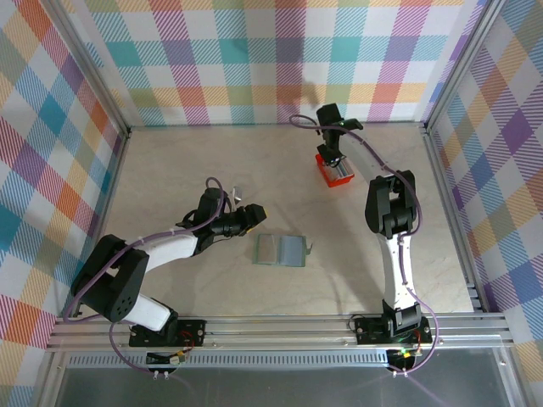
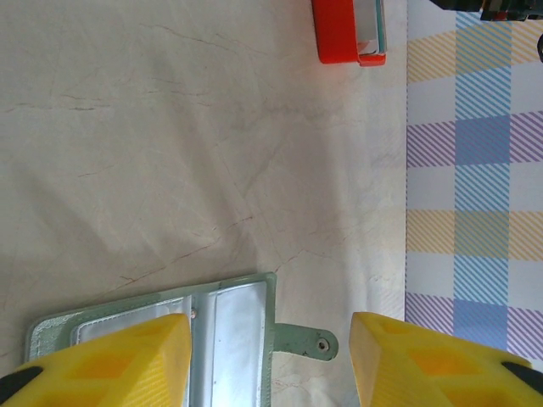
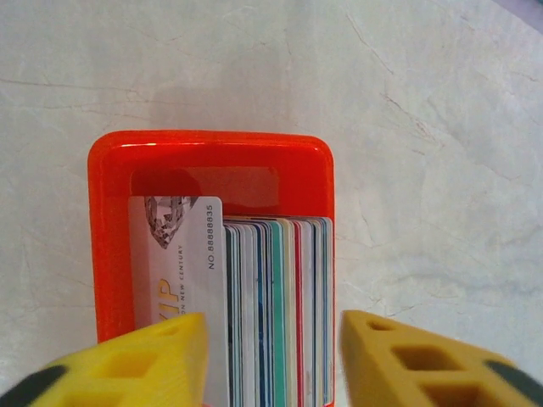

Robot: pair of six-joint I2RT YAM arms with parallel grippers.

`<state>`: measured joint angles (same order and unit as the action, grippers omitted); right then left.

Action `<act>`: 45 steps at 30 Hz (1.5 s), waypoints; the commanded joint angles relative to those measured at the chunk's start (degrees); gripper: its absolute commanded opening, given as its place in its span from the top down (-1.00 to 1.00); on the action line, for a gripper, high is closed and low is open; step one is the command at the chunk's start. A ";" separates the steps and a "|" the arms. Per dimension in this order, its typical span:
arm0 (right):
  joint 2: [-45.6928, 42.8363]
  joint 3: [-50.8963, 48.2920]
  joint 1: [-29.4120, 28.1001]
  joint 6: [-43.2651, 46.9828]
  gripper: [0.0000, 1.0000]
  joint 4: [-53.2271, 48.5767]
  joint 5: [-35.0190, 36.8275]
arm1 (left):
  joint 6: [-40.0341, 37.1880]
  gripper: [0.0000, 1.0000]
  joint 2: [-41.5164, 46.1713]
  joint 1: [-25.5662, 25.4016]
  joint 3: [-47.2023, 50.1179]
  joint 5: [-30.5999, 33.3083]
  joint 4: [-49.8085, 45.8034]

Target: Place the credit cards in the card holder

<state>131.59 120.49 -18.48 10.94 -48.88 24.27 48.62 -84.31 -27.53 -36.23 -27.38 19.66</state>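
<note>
Credit cards (image 3: 271, 305) are standing in the red box (image 3: 212, 161) beneath our right claw (image 3: 271, 343), which we are holding open and empty. Our left claw (image 2: 271, 360), also open and empty, is hovering beside the unfolded card holder (image 2: 233, 326).

right gripper (image 3: 271, 339) sits at your bottom edge, yellow fingers (image 3: 424, 360) spread apart; red box (image 3: 212, 153) rests on the pale marbled table (image 3: 424, 127), open side facing you; note the credit cards (image 3: 271, 297) packed on edge inside; leftmost card (image 3: 182, 254) pale grey with gold lettering; left finger overlaps its lower corner
</note>
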 commanded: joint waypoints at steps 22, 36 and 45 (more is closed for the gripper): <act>6.02 2.32 2.57 0.94 -0.40 -3.45 -0.38 | -0.28 -0.02 1.41 0.46 0.90 0.88 -0.93; 1.55 -1.22 2.13 0.69 0.07 3.89 3.30 | -0.28 -0.02 1.18 0.46 0.90 1.09 -0.68; 1.57 -0.96 2.13 0.49 0.52 3.88 2.84 | -0.28 -0.02 1.22 0.46 1.07 1.27 -0.59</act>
<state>136.07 119.77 -16.21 11.44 -45.45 26.57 48.62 -83.40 -27.53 -35.27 -26.52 19.49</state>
